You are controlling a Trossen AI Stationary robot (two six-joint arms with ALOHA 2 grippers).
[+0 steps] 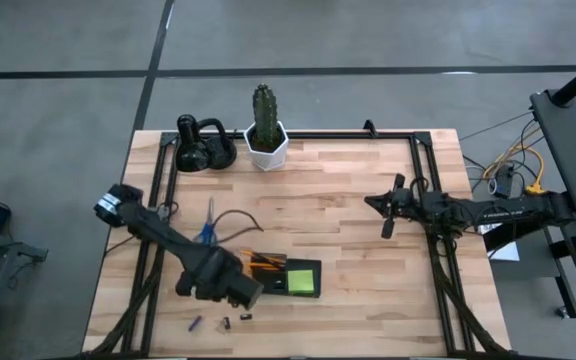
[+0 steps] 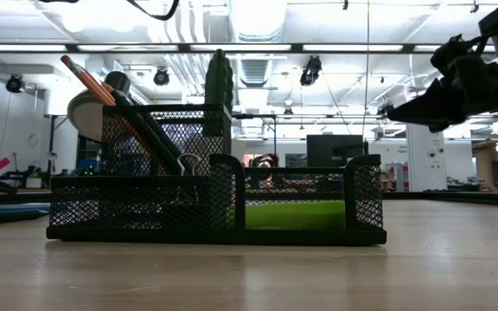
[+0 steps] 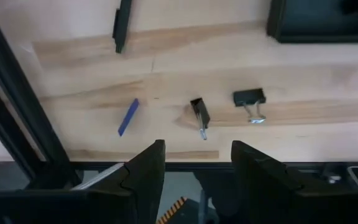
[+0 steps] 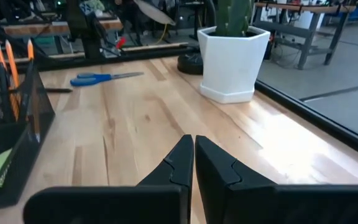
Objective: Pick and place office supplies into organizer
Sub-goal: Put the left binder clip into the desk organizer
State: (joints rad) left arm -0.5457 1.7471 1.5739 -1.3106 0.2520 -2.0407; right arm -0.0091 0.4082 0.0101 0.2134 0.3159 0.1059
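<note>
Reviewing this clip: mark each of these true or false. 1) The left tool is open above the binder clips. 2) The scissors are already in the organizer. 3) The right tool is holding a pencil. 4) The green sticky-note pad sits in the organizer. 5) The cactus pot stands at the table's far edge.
1) True: the left tool stands open over two binder clips.
2) False: the scissors lie on the table, beside the organizer.
3) False: the right tool is shut and empty.
4) True: the sticky-note pad lies inside it.
5) True: the cactus pot stands there.
</note>
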